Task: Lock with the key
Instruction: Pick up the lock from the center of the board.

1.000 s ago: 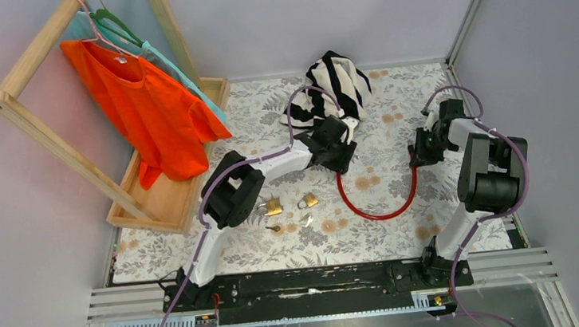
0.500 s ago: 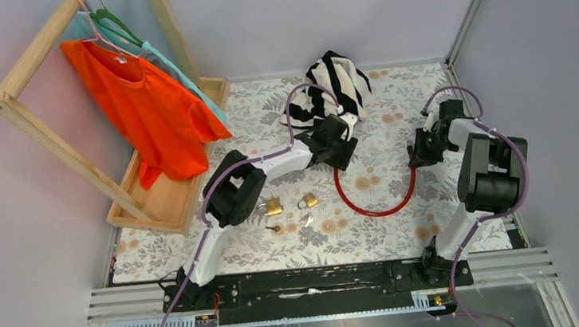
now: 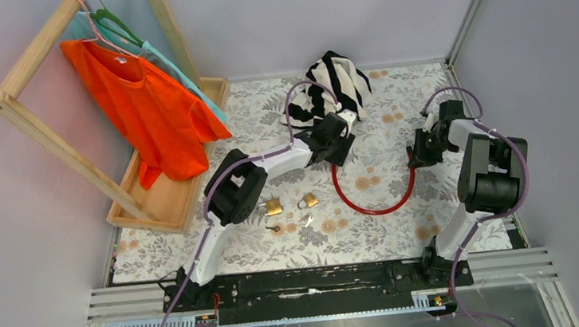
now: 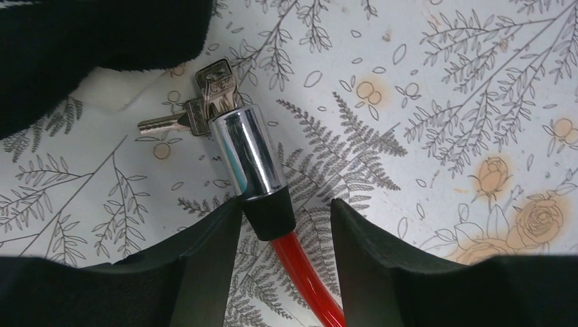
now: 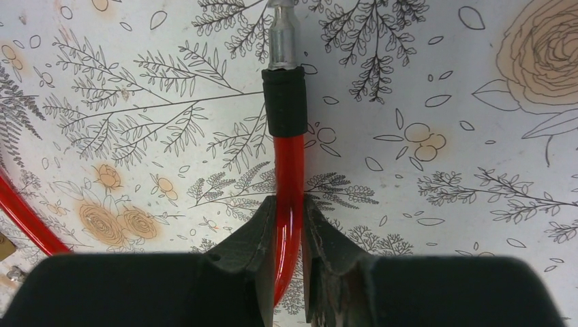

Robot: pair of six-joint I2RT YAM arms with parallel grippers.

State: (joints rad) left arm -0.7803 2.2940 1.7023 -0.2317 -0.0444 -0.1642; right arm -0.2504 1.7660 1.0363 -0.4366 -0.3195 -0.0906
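A red cable lock lies in a loop on the floral table. In the left wrist view its chrome lock cylinder has a key in its far end, with a second key hanging beside it. My left gripper is open, its jaws on either side of the cylinder's black collar, and the left finger touches the collar. My right gripper is shut on the red cable just behind the black sleeve and the metal pin. In the top view the left gripper and the right gripper are far apart.
A striped black-and-white cloth lies just beyond the left gripper. Two brass padlocks and small loose keys lie near the left arm. A wooden rack with an orange shirt stands in a tray at the left.
My left gripper has moved a little farther away, toward the striped cloth, and the cable's left end has shifted with it. The right arm has hardly moved.
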